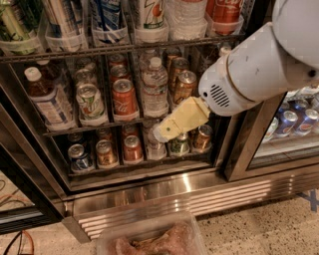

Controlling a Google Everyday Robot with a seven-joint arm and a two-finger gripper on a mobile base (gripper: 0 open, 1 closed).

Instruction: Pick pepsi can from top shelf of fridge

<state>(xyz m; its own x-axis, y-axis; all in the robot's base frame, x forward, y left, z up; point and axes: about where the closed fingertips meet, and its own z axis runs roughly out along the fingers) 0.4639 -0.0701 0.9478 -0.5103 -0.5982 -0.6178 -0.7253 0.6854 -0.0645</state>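
The pepsi can (107,19), blue with white streaks, stands in a clear tray on the top shelf (124,49) of the fridge (164,191). It is between a pale can on its left and a white-green 7up can (149,14) on its right. A red cola can (225,12) stands further right. My gripper (164,130), cream coloured on a white arm (254,69), hangs in front of the middle and lower racks, below and to the right of the pepsi can. It holds nothing that I can see.
The middle rack holds a juice bottle (47,99), a water bottle (154,87) and several cans. The lower rack holds several small cans. A dark door post (249,149) stands right, with blue cans (294,122) behind it. A clear plastic bin (149,239) sits on the floor.
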